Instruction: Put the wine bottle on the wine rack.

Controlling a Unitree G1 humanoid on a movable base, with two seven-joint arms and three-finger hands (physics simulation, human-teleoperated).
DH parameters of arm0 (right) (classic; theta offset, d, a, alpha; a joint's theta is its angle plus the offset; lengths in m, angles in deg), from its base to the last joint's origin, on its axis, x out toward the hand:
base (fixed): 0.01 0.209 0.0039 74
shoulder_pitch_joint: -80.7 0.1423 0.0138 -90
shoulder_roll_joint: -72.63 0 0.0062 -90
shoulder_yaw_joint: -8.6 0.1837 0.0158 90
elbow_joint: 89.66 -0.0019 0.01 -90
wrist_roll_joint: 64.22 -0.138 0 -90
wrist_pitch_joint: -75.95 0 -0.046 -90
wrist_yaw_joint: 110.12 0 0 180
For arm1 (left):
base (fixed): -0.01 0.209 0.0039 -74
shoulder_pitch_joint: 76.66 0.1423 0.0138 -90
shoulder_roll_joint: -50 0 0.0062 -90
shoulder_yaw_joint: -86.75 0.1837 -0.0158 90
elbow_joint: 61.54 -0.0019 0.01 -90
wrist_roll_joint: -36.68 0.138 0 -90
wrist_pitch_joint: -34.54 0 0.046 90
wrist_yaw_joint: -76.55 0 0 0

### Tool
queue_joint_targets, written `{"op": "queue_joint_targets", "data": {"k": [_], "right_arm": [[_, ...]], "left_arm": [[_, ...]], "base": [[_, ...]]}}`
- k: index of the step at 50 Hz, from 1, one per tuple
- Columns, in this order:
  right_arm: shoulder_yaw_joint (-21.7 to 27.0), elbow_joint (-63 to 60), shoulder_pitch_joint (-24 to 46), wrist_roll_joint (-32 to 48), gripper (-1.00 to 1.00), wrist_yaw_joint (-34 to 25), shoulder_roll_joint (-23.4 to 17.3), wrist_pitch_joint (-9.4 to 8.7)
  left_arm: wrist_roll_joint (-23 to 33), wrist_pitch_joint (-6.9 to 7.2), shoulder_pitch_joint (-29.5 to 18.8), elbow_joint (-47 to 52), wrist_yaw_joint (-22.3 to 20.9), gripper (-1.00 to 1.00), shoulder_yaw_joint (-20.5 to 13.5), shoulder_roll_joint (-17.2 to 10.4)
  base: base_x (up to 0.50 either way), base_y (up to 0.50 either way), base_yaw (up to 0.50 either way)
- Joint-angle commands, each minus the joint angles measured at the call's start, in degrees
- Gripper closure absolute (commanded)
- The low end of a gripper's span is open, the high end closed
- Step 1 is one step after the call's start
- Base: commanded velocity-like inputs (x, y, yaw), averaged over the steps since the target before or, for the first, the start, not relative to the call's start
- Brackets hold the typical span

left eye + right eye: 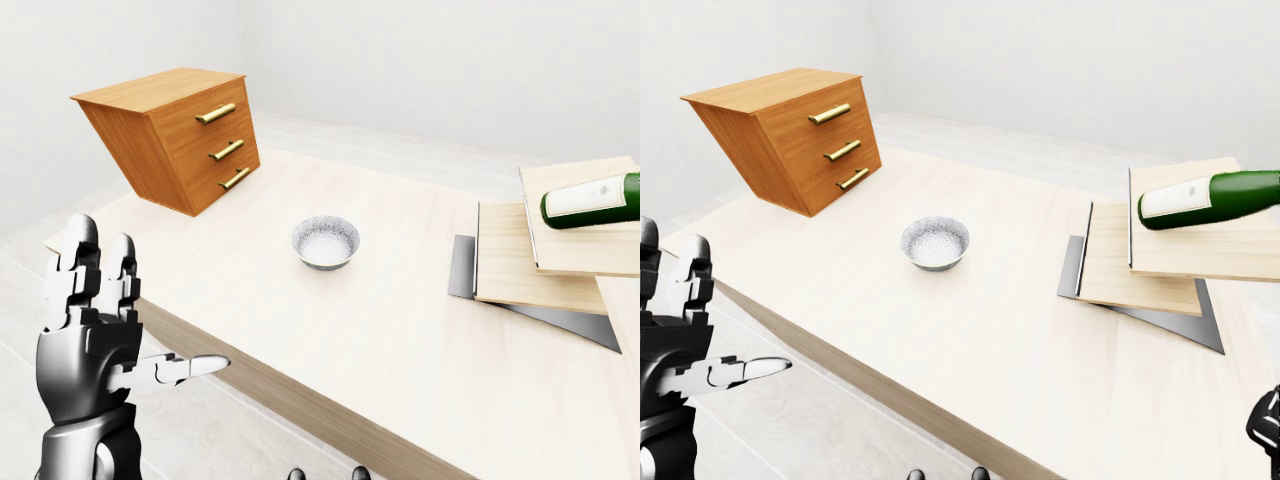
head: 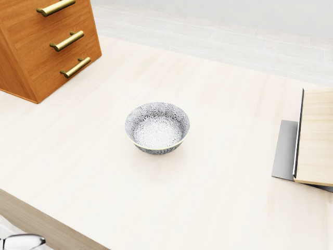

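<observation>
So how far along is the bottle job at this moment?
The job looks partly done. The wine bottle is held on its side over the stacked wooden boards at the right of the eye views; whether those are the rack is unclear. The right hand holds the bottle; the left hand is raised beside the table, fingers open and empty. The right hand barely shows. Reaching and grasping are done; placing and letting go remain.

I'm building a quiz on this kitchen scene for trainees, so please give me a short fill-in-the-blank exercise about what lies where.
1. The wine bottle is held on its ____ above the stacked wooden boards.
2. The drawer unit has ____ brass handles.
3. The patterned bowl on the table holds ____.
4. The left hand has its fingers ____, holding nothing.

Missing words: side; three; nothing; open
</observation>
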Motion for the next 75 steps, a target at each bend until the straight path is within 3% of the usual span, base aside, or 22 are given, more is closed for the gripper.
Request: {"op": "queue_joint_targets", "data": {"k": [1, 34, 45, 75], "right_arm": [[-1.3, 5.7, 2.8, 1.6, 1.0, -2.5, 2.4, 0.0], [-2.4, 9.8, 3.7, 7.2, 1.0, -6.4, 5.4, 0.0], [-1.5, 11.9, 1.6, 8.0, 1.0, -6.7, 5.8, 0.0], [1.0, 14.6, -0.8, 4.6, 1.0, -1.4, 4.1, 0.0]], "left_arm": [[0.2, 0.0, -0.3, 0.3, 0.3, -1.0, 0.3, -0.2], [0.1, 0.0, -0.1, -0.1, -0.3, -1.0, -0.5, -0.3], [1.7, 0.0, 0.8, -2.0, -0.9, -1.0, 1.2, 0.5], [0.6, 0.0, 0.9, -1.4, -1.0, -1.0, 0.0, 0.4]], "base": [[0.0, 0.0, 0.0], [0.0, 0.0, 0.0], [0.0, 0.0, 0.0], [0.0, 0.0, 0.0]]}}
